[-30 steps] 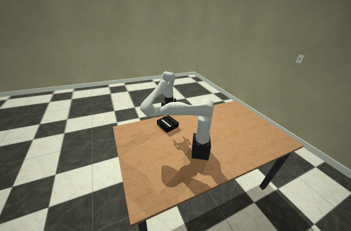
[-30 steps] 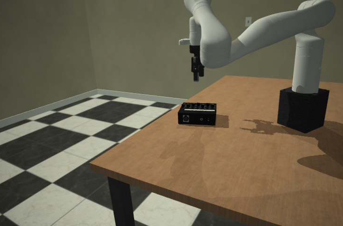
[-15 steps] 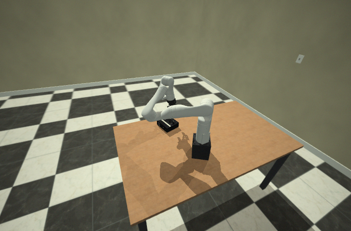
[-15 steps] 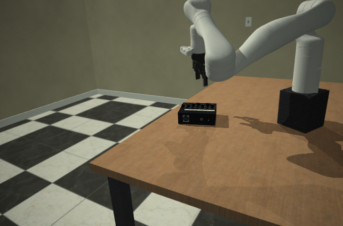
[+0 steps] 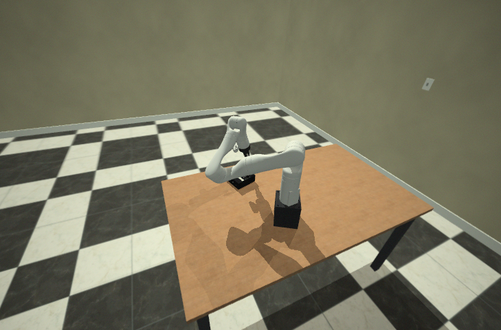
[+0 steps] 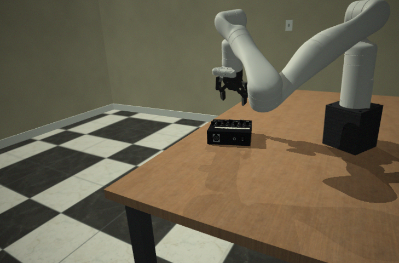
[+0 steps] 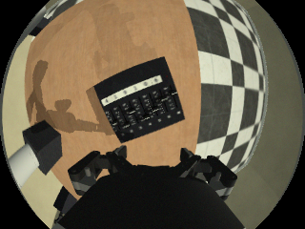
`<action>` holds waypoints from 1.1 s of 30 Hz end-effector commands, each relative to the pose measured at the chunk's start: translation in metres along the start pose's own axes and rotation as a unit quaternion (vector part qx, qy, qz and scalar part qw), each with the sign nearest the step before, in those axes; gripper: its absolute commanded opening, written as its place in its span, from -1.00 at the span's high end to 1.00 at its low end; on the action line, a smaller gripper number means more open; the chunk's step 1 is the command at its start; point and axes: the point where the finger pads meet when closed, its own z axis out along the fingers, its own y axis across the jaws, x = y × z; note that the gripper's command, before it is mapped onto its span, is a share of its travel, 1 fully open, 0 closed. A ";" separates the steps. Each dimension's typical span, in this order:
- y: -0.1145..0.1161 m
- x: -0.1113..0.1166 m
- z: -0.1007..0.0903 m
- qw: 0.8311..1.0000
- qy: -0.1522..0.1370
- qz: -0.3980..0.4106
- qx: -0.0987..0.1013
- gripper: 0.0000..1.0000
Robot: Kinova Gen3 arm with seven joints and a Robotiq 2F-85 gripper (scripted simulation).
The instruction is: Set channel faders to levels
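Note:
The lighting desk (image 6: 229, 132) is a small black box standing on the wooden table near its far edge. It also shows in the wrist view (image 7: 140, 107), with a white tape strip along one side and a row of several faders; the written levels and cap positions are too small to read. In the top view the desk (image 5: 242, 181) is partly hidden behind the arm. My gripper (image 6: 232, 94) is open and empty, hanging well above the desk and pointing down. Its fingers frame the lower part of the wrist view (image 7: 152, 166).
The arm's black base block (image 6: 351, 127) stands on the table to the right of the desk. The table edge (image 6: 187, 136) runs close to the desk's left side, with checkered floor beyond.

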 end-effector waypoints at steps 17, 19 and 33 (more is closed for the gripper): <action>-0.002 0.000 0.010 0.983 -0.001 -0.185 -0.009 -1.00; -0.002 0.000 0.010 0.983 -0.001 -0.185 -0.009 -1.00; -0.002 0.000 0.010 0.983 -0.001 -0.185 -0.009 -1.00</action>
